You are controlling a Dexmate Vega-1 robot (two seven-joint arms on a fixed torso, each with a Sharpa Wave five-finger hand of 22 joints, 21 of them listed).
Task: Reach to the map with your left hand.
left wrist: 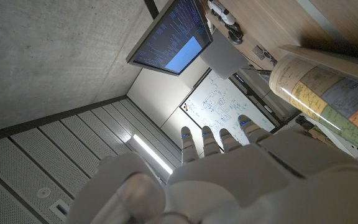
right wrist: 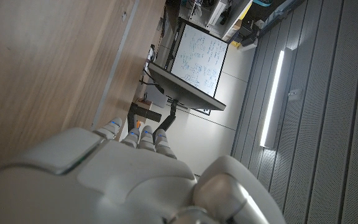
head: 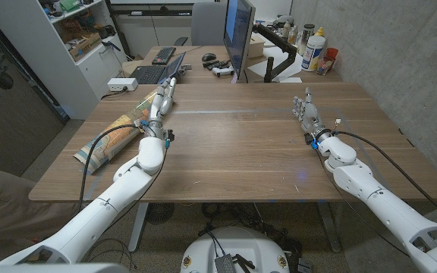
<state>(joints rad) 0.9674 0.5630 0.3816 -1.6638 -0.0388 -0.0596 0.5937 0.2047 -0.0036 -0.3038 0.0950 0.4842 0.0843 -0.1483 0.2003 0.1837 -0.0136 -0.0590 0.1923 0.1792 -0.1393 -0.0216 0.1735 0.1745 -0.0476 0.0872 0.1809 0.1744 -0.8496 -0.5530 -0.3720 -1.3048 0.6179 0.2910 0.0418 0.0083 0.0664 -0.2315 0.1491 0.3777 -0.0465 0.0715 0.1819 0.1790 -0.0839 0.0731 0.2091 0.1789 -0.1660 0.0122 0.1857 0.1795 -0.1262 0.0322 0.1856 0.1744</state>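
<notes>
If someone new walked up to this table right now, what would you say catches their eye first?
Probably the rolled map lying along the wooden table's left edge, with the left hand stretched out right beside it, fingers extended. Next, the right hand standing apart on the table's right side, holding nothing, and the lit monitor behind the far edge.

Head view high above the table point(head: 234, 144), wrist views close behind each hand, all sharing the monitor point(head: 237, 34).

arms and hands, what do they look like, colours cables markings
Both arms are glossy white rounded shells with darker seams at the joints. A black cable runs along each forearm to the wrist. The left hand and right hand are pale grey-white with segmented fingers; the wrist views show blue marks near the fingertips.
</notes>
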